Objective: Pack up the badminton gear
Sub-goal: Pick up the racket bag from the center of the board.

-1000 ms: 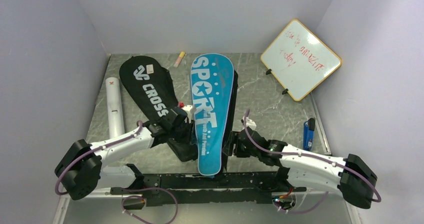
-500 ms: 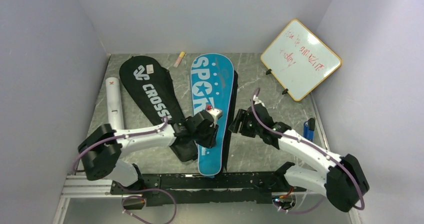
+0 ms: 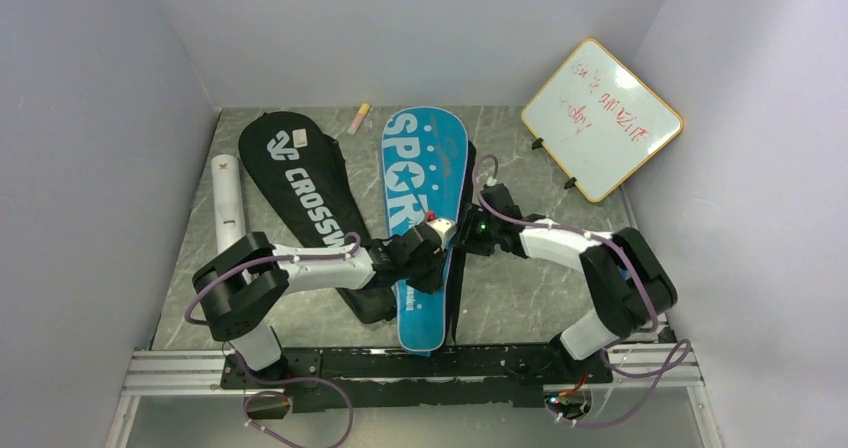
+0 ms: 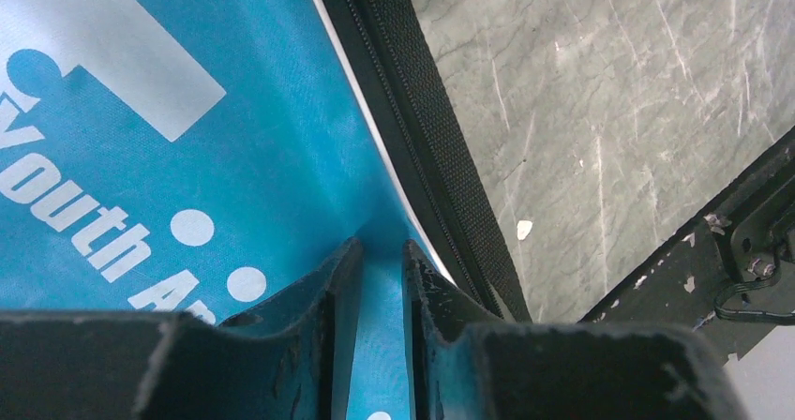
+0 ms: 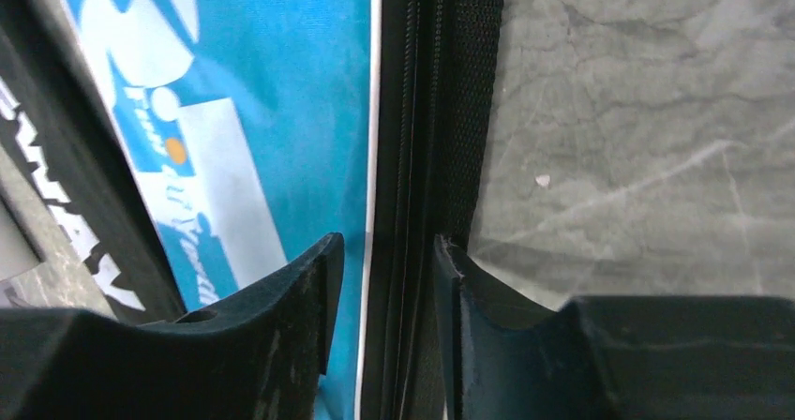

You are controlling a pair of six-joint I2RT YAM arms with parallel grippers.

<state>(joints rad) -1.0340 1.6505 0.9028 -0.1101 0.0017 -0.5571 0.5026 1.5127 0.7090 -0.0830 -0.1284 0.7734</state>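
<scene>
The blue "SPORT" cover (image 3: 415, 183) lies lengthwise mid-table, its black zipper edge (image 3: 466, 183) along its right side. My left gripper (image 3: 432, 253) sits on its lower half; in the left wrist view (image 4: 382, 247) the fingers are nearly together with a crease of blue fabric (image 4: 234, 139) between them. My right gripper (image 3: 466, 234) is open and straddles the zipper edge (image 5: 422, 111) without gripping it (image 5: 386, 242). The black "CROSSWAY" cover (image 3: 295, 173) and the white tube (image 3: 229, 213) lie to the left. No rackets or shuttlecocks show.
The wood-framed whiteboard (image 3: 601, 118) leans at the back right. A pink-yellow marker (image 3: 358, 118) lies at the back wall. A small blue and black object (image 3: 619, 265) lies at the right edge. A black rail (image 3: 420, 368) runs along the near edge.
My left gripper moved right from the black cover onto the blue cover. My right gripper swung forward to the blue cover's zipper edge.
</scene>
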